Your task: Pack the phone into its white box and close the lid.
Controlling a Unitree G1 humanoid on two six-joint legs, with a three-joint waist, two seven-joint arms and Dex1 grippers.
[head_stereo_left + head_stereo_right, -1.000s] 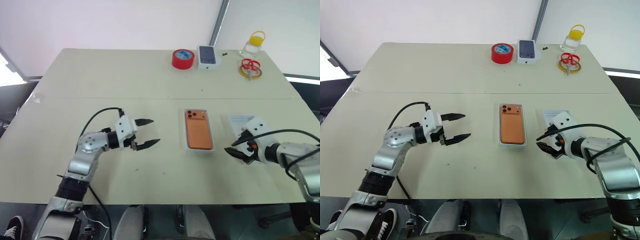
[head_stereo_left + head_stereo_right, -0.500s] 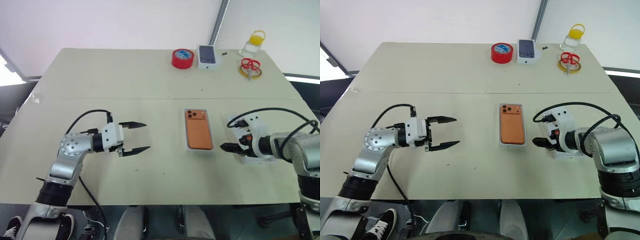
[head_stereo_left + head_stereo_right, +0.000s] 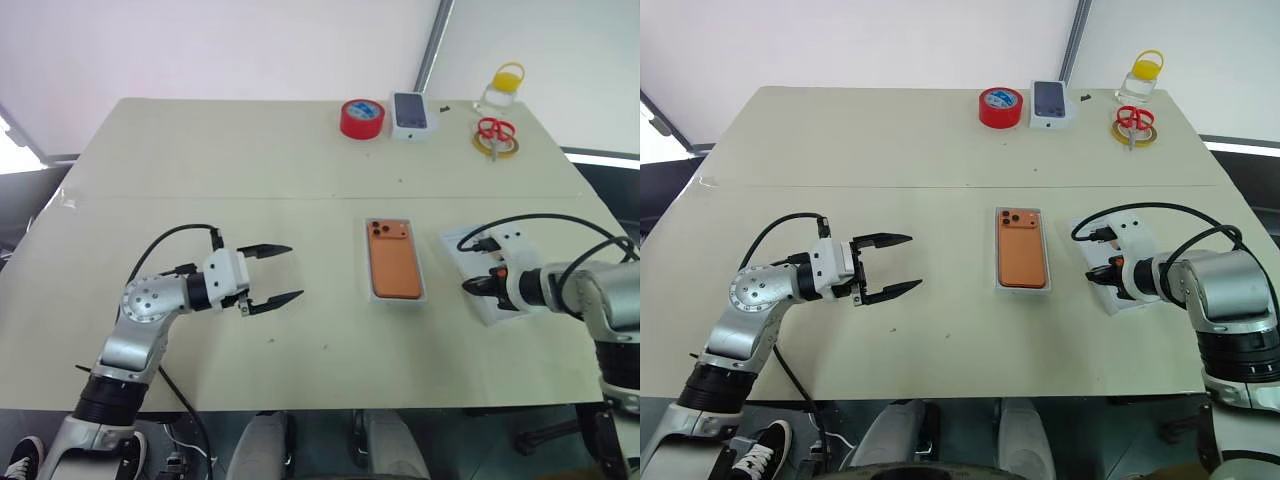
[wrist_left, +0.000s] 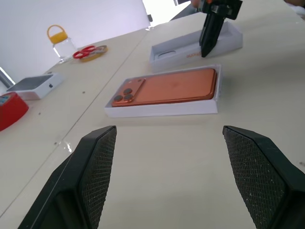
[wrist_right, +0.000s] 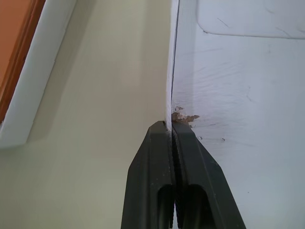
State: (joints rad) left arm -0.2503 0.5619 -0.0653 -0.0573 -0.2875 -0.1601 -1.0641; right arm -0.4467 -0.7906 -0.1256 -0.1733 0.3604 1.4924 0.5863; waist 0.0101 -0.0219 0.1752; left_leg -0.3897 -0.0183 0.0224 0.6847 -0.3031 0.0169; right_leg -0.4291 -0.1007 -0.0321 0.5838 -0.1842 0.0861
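With the flat orange phone (image 3: 394,259) already lying in its shallow white box (image 3: 421,285) at frame centre, the right tool (image 5: 171,131), pinching the plain white lid's (image 3: 482,292) thin left wall at centre right, seemingly only by its tips, risks losing it on lifting, while the left tool (image 3: 275,273) hangs spread.

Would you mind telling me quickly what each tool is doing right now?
Left tool: open, holding nothing, hovering over the table.
Right tool: shut on the lid's rim, beside the boxed phone.
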